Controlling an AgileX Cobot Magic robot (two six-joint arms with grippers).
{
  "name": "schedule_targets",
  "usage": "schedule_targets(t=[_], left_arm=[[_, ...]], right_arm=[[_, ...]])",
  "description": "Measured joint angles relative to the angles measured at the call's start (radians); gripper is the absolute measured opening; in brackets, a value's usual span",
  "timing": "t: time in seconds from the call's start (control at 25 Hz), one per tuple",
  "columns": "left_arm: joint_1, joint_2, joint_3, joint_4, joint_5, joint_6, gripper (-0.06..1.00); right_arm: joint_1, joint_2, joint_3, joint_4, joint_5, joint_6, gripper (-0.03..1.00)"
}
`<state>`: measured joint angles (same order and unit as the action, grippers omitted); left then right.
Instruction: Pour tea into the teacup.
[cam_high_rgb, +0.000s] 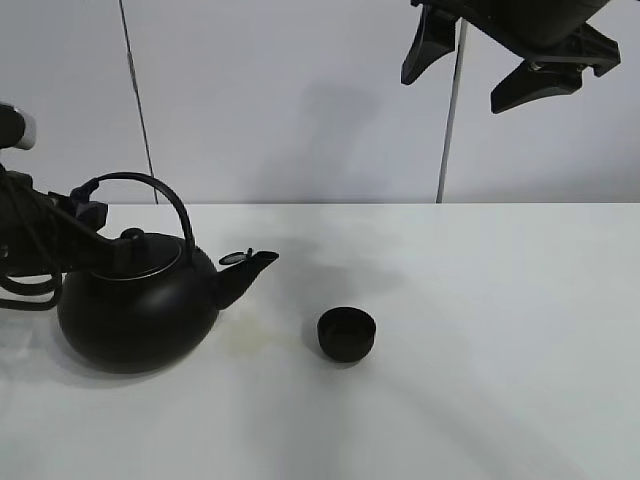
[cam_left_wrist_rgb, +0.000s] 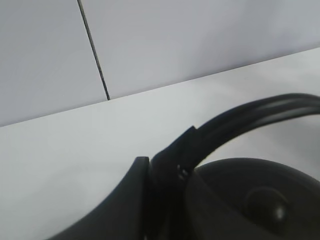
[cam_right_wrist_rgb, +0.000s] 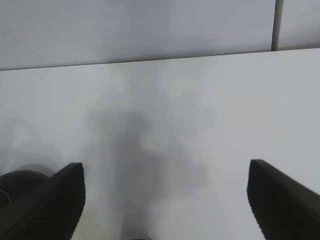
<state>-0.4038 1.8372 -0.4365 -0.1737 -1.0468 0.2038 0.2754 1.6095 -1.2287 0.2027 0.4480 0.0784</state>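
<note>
The small matte-black teacup (cam_high_rgb: 347, 333) stands upright on the white table, right of the kettle's spout (cam_high_rgb: 250, 265) and apart from it. The big black kettle (cam_high_rgb: 135, 305) sits upright at the left. My left gripper (cam_high_rgb: 88, 208) is shut on the left end of its arched handle (cam_high_rgb: 150, 183). In the left wrist view the left gripper (cam_left_wrist_rgb: 167, 155) clamps the handle (cam_left_wrist_rgb: 260, 112) above the lid (cam_left_wrist_rgb: 250, 195). High above the table's right half, my right gripper (cam_high_rgb: 480, 62) hangs open and holds nothing. Its fingers (cam_right_wrist_rgb: 55, 200) frame bare table around the right gripper (cam_right_wrist_rgb: 167, 200).
The white table (cam_high_rgb: 500, 350) meets a pale wall at the back. A thin dark seam (cam_high_rgb: 135, 100) and a grey strip (cam_high_rgb: 448, 130) run down that wall. A dark rounded shape (cam_right_wrist_rgb: 20, 181) shows behind one right finger; I cannot tell what it is.
</note>
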Motion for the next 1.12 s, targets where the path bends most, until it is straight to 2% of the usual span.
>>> schedule_targets(t=[0.44, 0.68, 1.12], left_arm=[[0.000, 0.002, 0.002, 0.022, -0.003, -0.010, 0.12], [0.000, -0.001, 0.026, 0.034, -0.077, -0.057, 0.27], [-0.001, -0.100, 0.133, 0.096, -0.091, -0.063, 0.49]], right_arm=[[0.000, 0.000, 0.000, 0.000, 0.000, 0.000, 0.61], [0.000, 0.000, 0.000, 0.000, 0.000, 0.000, 0.61], [0.000, 0.000, 0.000, 0.000, -0.002, 0.000, 0.61]])
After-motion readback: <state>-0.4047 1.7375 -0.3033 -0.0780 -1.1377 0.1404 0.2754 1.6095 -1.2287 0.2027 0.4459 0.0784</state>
